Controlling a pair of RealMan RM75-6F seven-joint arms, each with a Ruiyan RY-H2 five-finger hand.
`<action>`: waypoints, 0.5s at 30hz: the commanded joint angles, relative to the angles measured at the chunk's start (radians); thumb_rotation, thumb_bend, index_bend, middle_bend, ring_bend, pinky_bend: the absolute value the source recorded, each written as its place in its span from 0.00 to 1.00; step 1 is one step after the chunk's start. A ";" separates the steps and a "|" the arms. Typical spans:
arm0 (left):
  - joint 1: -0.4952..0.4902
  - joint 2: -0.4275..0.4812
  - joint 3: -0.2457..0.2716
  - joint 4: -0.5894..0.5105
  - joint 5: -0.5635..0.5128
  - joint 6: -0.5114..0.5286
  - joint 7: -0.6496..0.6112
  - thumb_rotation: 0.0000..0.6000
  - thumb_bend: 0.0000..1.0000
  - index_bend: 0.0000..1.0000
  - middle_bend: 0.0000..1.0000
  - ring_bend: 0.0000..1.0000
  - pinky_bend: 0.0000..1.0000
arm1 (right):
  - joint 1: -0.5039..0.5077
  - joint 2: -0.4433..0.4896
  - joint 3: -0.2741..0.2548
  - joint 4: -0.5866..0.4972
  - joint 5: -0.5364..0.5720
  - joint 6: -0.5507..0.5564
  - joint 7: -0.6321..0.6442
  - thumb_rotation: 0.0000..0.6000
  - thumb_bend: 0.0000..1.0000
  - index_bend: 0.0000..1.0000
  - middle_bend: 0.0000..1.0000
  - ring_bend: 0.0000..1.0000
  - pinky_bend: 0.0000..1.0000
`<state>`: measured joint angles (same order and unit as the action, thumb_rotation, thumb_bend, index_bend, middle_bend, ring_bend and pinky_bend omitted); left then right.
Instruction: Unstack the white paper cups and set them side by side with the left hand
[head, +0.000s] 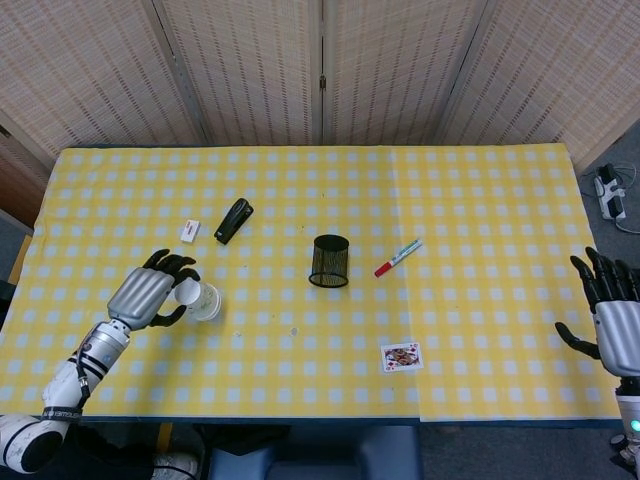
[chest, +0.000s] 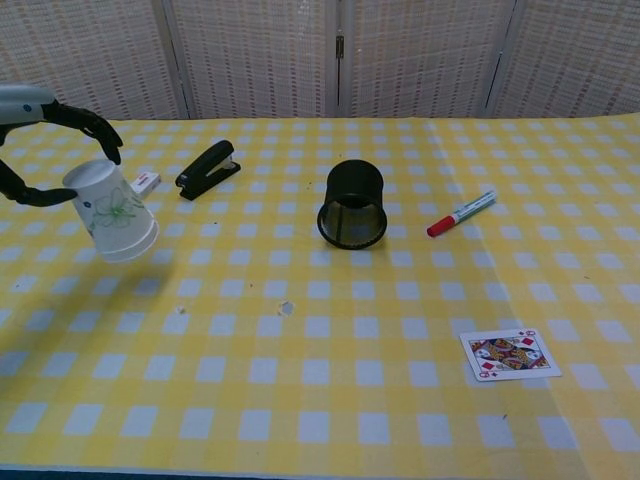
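1. Left hand (chest: 40, 140) grasps the cup (chest: 110, 212) by its closed base end, fingers on the far side and thumb on the near side; the cup hangs clear of the table (chest: 330, 400), tilted, its mouth pointing down and toward the table's middle.
2. Gripping the base leaves the mouth free, which I judge suits pulling a nested cup loose. Whether this is one cup or a stack cannot be told.
3. Its forearm reaches in from the near left corner, hand level over the cloth in the head view.
4. Right hand (head: 612, 315) idles at the right edge, fingers spread, holding nothing.
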<state>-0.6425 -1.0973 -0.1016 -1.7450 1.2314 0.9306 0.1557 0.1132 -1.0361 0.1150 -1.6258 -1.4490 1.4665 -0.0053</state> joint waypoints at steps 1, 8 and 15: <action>-0.003 -0.017 0.009 0.023 -0.008 -0.018 0.004 1.00 0.48 0.39 0.22 0.19 0.12 | 0.002 -0.002 0.000 0.001 0.001 -0.003 0.001 1.00 0.26 0.00 0.00 0.00 0.00; 0.009 -0.051 -0.015 0.054 -0.035 -0.033 -0.134 1.00 0.49 0.39 0.33 0.31 0.17 | 0.003 -0.004 -0.001 0.004 0.002 -0.008 0.003 1.00 0.26 0.00 0.00 0.00 0.00; 0.030 -0.042 -0.043 0.053 0.012 -0.037 -0.347 1.00 0.49 0.39 0.36 0.34 0.19 | 0.003 -0.001 0.000 -0.001 0.001 -0.007 0.001 1.00 0.26 0.00 0.00 0.00 0.00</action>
<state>-0.6234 -1.1424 -0.1298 -1.6917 1.2217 0.8986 -0.1170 0.1161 -1.0376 0.1146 -1.6272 -1.4478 1.4596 -0.0046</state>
